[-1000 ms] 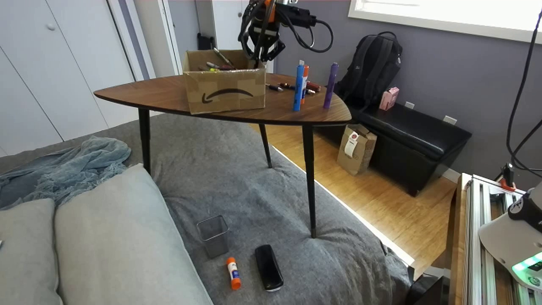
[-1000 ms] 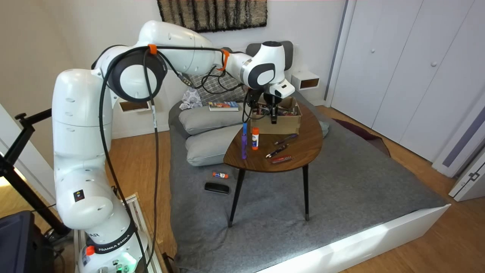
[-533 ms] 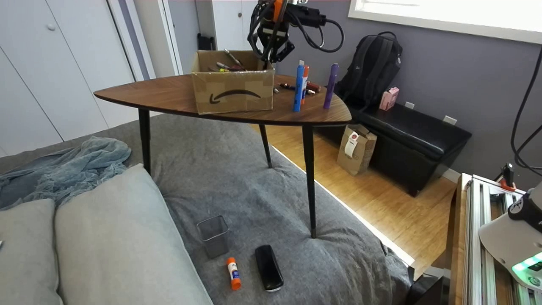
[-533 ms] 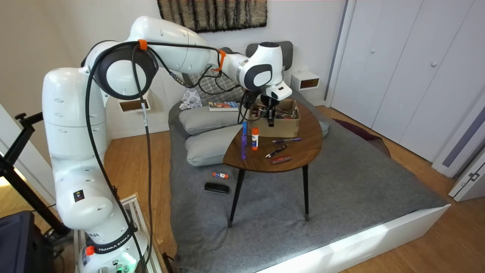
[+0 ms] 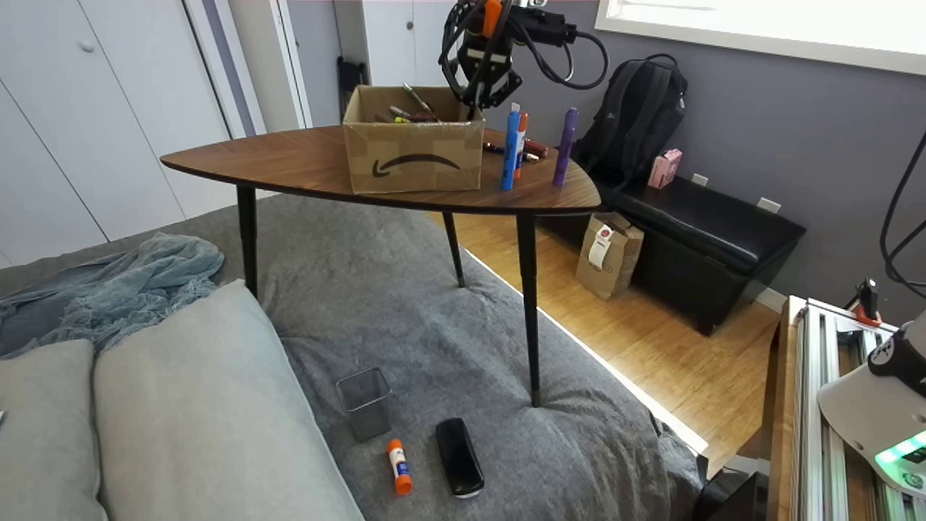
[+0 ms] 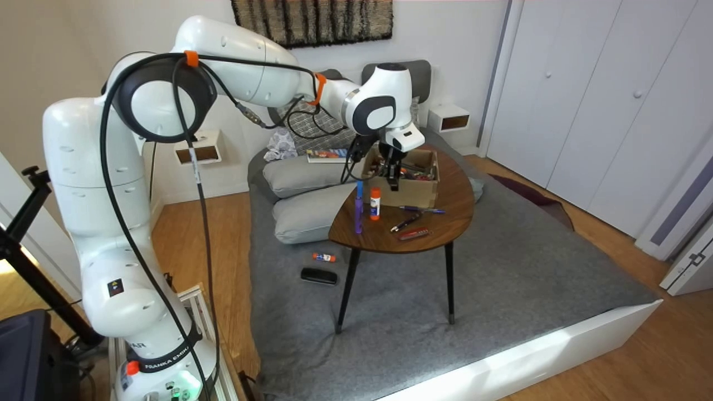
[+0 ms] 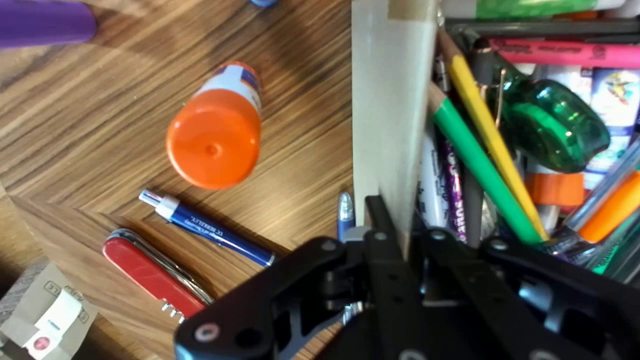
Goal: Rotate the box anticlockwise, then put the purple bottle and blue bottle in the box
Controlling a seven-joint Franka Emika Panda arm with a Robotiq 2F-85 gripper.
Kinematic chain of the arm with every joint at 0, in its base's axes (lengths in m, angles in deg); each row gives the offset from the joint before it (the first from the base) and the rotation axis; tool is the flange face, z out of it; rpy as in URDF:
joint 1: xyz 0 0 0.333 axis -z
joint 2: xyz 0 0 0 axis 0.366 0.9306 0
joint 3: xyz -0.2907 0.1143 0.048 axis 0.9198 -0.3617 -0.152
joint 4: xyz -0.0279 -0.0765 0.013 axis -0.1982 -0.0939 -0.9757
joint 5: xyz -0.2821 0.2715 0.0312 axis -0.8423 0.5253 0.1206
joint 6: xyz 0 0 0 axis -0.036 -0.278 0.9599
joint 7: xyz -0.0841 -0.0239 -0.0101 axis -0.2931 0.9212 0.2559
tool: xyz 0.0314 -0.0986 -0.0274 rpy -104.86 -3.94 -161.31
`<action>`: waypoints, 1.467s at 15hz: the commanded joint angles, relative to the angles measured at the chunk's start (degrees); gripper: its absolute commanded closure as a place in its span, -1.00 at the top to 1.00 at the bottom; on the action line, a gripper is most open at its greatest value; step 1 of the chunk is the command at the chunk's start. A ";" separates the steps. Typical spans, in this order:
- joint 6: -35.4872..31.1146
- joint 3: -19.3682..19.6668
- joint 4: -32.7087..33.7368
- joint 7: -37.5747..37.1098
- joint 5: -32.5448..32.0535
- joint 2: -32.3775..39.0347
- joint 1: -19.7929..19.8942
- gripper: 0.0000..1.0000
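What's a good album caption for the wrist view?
Gripper pinching the edge of a cardboard box with pencils inside, a glue stick and pocketknife alongside.

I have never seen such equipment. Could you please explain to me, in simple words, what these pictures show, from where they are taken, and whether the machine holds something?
The machine is a white robot arm, ending in a black gripper, a kind of two-fingered hand. Two views come from cameras standing in the room; the close-up comes from a camera on the arm's wrist, looking down past the fingers.

The gripper is shut on one wall of the cardboard box, with a finger on either side of it. The box stands on a small wooden table and contains pencils and other things. On the same table, the purple marker, the blue marker and a glue stick stand upright, while pens and a red pocket knife lie flat. The table stands on a bed.
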 commanded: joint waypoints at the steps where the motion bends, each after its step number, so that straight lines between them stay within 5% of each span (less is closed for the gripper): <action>1: -0.63 -0.01 -4.52 -3.44 -0.94 -3.29 0.34 -0.96; 22: 0.42 -0.19 -8.75 -10.09 -3.40 -7.00 1.31 -0.96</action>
